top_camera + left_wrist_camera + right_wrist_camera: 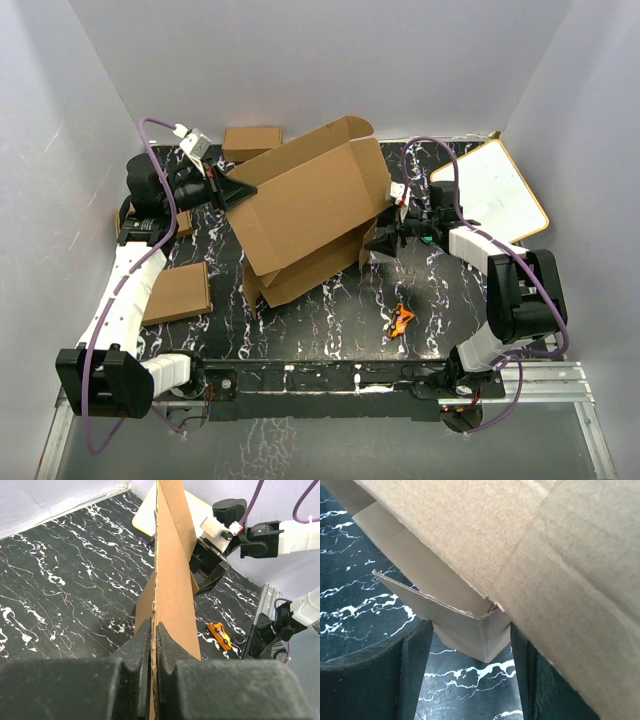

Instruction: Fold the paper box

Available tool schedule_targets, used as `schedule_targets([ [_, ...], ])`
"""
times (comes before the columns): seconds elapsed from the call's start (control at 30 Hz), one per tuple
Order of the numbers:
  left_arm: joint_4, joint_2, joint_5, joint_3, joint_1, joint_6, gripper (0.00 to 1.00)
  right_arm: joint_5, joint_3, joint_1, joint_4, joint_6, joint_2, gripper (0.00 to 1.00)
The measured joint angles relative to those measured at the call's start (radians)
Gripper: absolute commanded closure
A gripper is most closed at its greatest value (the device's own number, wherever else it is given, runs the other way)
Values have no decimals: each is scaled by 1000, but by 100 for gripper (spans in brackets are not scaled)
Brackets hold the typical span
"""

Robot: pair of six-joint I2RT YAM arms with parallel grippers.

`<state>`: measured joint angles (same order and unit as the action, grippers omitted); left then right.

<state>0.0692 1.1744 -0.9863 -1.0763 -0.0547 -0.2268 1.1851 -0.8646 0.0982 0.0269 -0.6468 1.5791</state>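
Paper box (pixel 300 215), part-folded, held tilted above centre of black marbled table (pixel 330 320).

Broad panel uppermost, flaps hanging beneath toward 7 o'clock; contact of lowest flap with tabletop not discernible. Left gripper (pixel 232 193) at 9 o'clock edge of the panel, jaws clenched on the cardboard edge. Right gripper (pixel 385 240) at 3 o'clock edge, jaws released, spread either side of a folded corner flap. Far small box (pixel 251 142) at 12 o'clock of the table, left small box (pixel 150 222) at 9 o'clock, near small box (pixel 178 292) at 8 o'clock. White board (pixel 495 190) at 2 o'clock. Orange object (pixel 401 320) at 5 o'clock of the paper box, apart from it.
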Motion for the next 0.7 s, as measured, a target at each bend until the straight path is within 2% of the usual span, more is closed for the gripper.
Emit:
schedule_targets([
  [0.17, 12, 0, -1, 5, 2, -10, 100, -69, 35, 20, -149, 103, -5, 43],
  [0.43, 13, 0, -1, 5, 3, -10, 100, -169, 95, 50, -348, 237, -5, 45],
  [0.53, 13, 0, -1, 5, 3, -10, 100, -196, 118, 56, -416, 285, -6, 54],
  [0.7, 13, 0, -2, 5, 3, -12, 100, -231, 135, 56, -478, 336, -6, 78],
])
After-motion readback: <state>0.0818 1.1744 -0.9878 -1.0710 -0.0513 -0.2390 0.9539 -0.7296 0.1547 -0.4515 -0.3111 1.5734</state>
